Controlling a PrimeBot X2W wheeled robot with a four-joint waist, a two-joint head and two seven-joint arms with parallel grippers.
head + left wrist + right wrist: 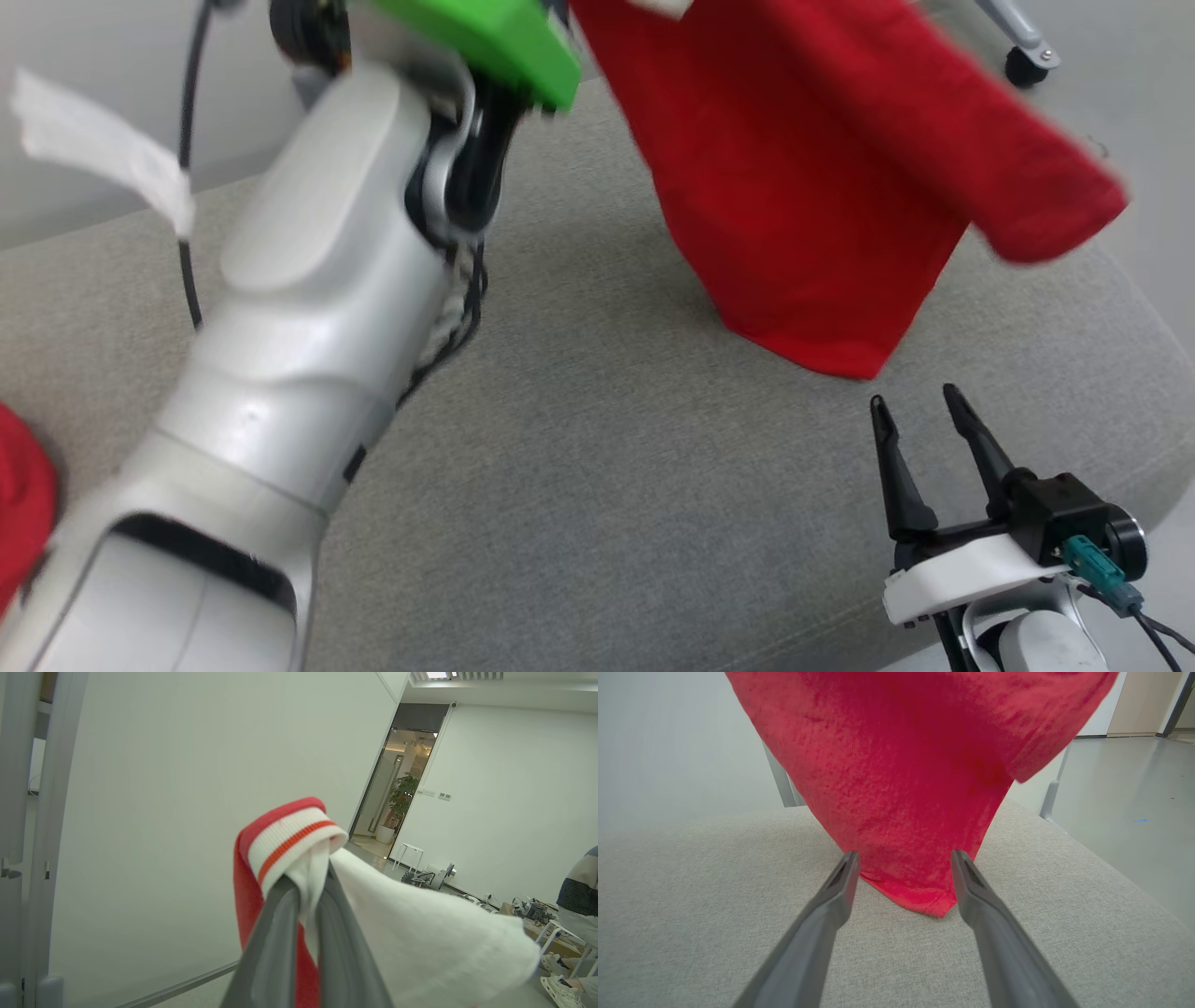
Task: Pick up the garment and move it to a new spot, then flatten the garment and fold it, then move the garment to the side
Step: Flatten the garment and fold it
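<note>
A red garment (822,177) hangs in the air over the grey cushioned surface (597,448), its lowest corner just touching or near it. In the left wrist view my left gripper (310,877) is shut on the garment's (299,835) white-and-orange ribbed collar, with white lining spilling to the right. My raised left arm (308,308) crosses the head view. My right gripper (920,397) stands open low at the right, just short of the hanging corner. In the right wrist view the garment's (920,779) tip hangs beyond my right gripper (903,856).
A white paper tag (103,149) flutters at the upper left. A second patch of red cloth (23,504) lies at the left edge. A chair caster (1027,61) stands on the floor past the surface. A seated person (579,896) shows at the far right.
</note>
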